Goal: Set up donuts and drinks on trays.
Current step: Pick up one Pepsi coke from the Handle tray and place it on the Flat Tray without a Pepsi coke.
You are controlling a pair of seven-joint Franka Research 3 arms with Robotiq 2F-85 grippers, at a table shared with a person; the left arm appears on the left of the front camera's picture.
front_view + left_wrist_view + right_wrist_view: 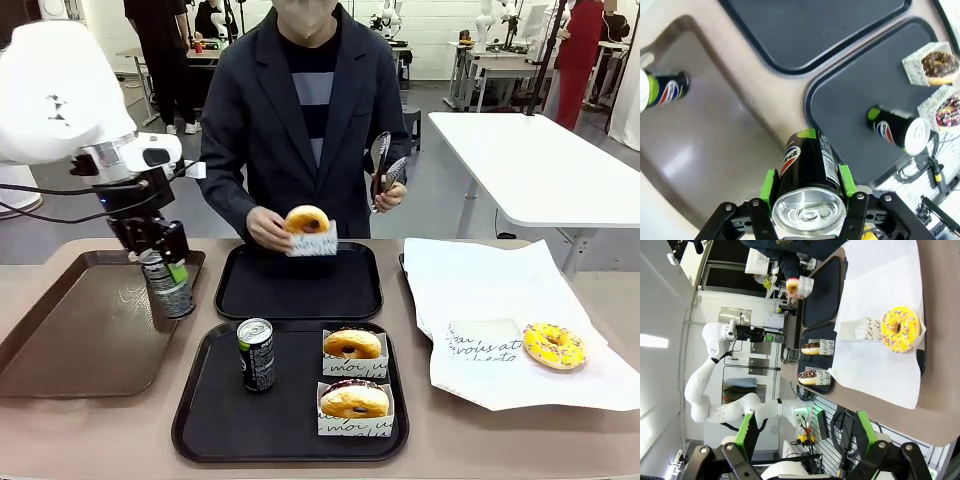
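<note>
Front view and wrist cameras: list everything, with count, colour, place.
brown tray: one, brown, table left.
black trays: two, black, centre, near and far.
cans: three, dark; near black tray, brown tray, left gripper.
sleeved donuts: three, brown; two on near tray, one in person's hand.
white paper: one, white, table right.
yellow donut: one, yellow, on white paper.
tongs: one, silver, person's other hand.
left gripper: one, black, shut on can.
right gripper: one, black, open.

Surface: tan tabletop (470, 440).
Left: long brown tray (70, 330).
Middle: near black tray (215, 400), far black tray (300, 285).
Right: white paper (480, 285).
</note>
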